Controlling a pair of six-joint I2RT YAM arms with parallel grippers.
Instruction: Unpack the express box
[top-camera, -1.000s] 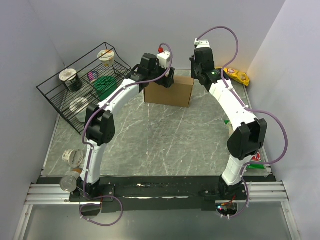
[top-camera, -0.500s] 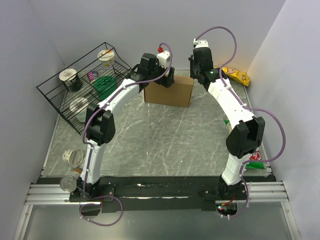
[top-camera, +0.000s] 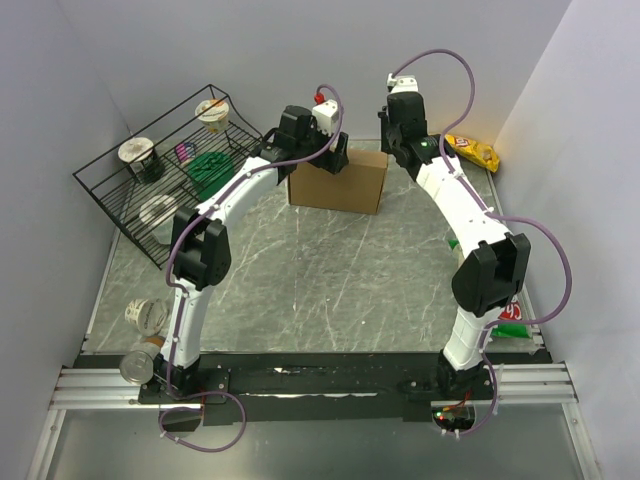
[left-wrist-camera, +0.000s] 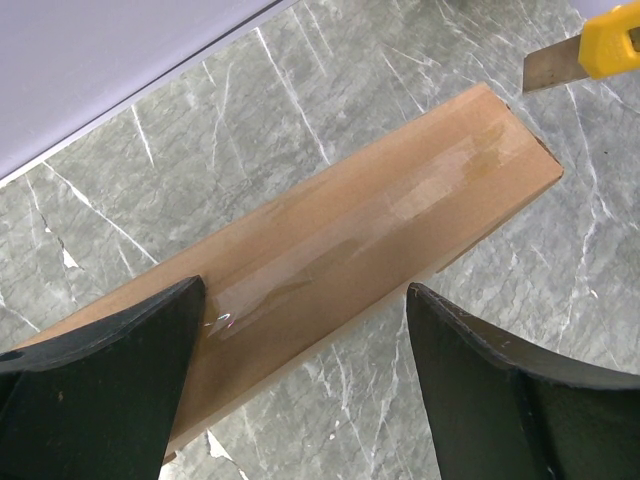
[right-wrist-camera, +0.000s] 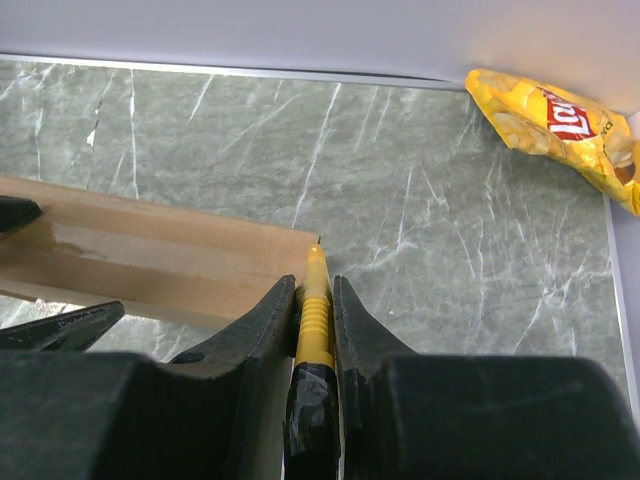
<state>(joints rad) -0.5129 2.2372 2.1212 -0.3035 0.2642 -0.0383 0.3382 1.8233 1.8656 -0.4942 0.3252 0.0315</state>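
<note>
The express box (top-camera: 338, 182) stands on its edge at the back of the table, its narrow taped top face (left-wrist-camera: 330, 250) up. My left gripper (left-wrist-camera: 305, 340) hovers open over the box's middle. One finger (left-wrist-camera: 100, 380) overlaps the cardboard and the other is over the table in front. My right gripper (right-wrist-camera: 314, 285) is shut on a yellow utility knife (right-wrist-camera: 314, 305). The knife's blade tip (left-wrist-camera: 555, 68) sits at the box's right end corner (right-wrist-camera: 300, 240). From above, the right gripper (top-camera: 395, 140) is just right of the box.
A black wire rack (top-camera: 150, 180) with cups and a green item stands at the back left. Two cups (top-camera: 145, 317) lie near the left arm's base. A yellow chips bag (right-wrist-camera: 560, 125) lies in the back right corner, a green packet (top-camera: 513, 312) at the right edge.
My right arm has shifted slightly to the left and towards the back with the knife. The left arm and the box have not moved.
</note>
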